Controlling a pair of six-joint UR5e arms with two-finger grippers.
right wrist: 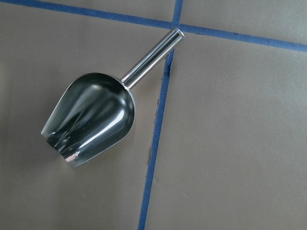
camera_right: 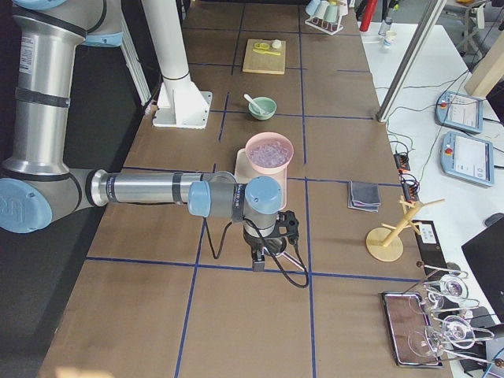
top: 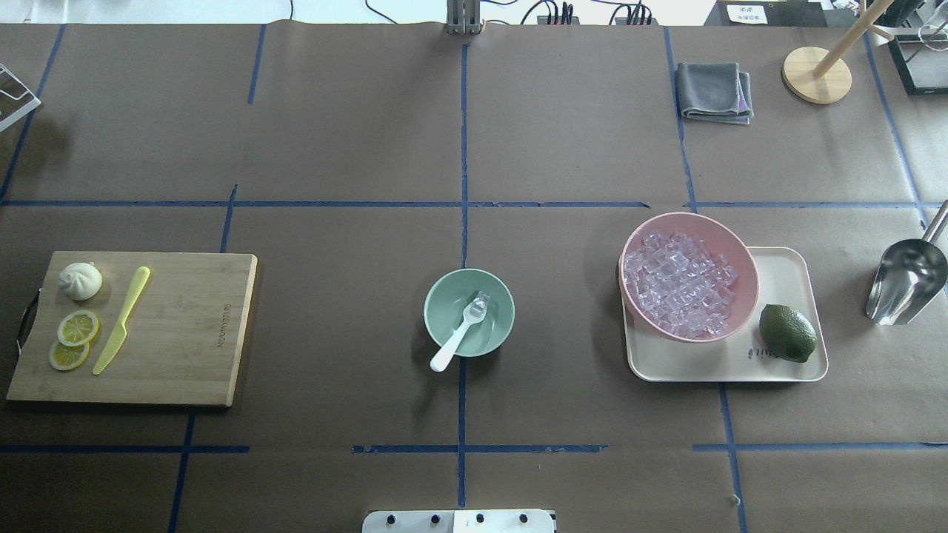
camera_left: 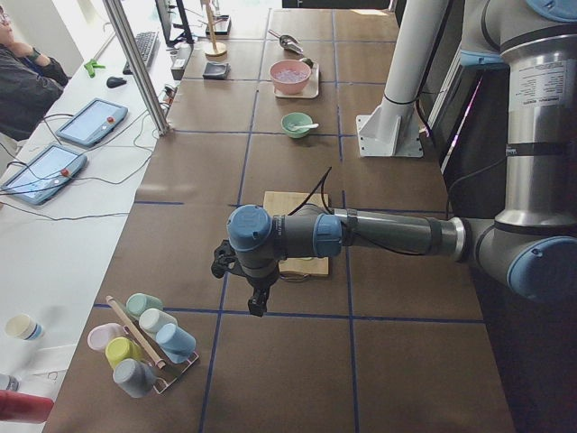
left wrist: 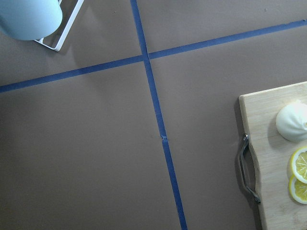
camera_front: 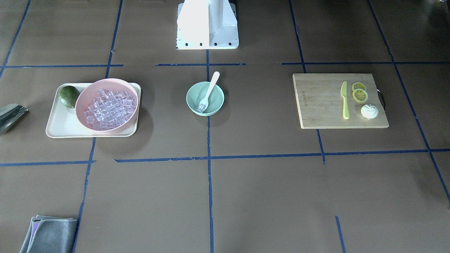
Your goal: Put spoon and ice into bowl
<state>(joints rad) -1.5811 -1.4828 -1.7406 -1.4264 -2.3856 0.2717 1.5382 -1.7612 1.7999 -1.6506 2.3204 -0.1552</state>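
**Grey folded cloth (camera_front: pixel 52 235) inward: our count of the papered table (camera_front: pixel 246 196)**

Item 1, task set. We log a small mint-green bowl (camera_front: pixel 194 94) with smooth, plain sides. It stands alone at the table's middle on a blue tape line (camera_front: pixel 210 175), well apart from everything else. A white plastic spoon (camera_front: pixel 210 90) lies in it. The oval scoop is down on the bowl's floor, and the slim straight handle leans out over the rim on the robot's side. One clear, glassy ice cube (camera_front: pixel 201 107) rests on the scoop, inside the bowl.

Item 2, robot's right. A cream tray (camera_front: pixel 59 124) carries a wider pink bowl (camera_front: pixel 109 84) heaped with like cubes (camera_front: pixel 110 109). A dark green avocado (camera_front: pixel 69 96) lies just beside that bowl on the tray. A steel scoop (right wrist: pixel 91 117) lies on the paper near the tray.

Item 3, robot's left. A bamboo cutting board (camera_front: pixel 323 105) bears a yellow-green plastic knife (camera_front: pixel 345 100), two lemon slices (camera_front: pixel 359 92) and a white bun (camera_front: pixel 369 111).

Markings. One line of print runs along the board's inner edge, and there is a small dark mark on the tray by the avocado. We find both too small to read.

Effectors. The left gripper (camera_left: pixel 259 302) hangs above the paper beyond the board's handle end. The right gripper (camera_right: pixel 257 260) hangs over the steel scoop. The jaws of both are open, and neither touches the bowl.
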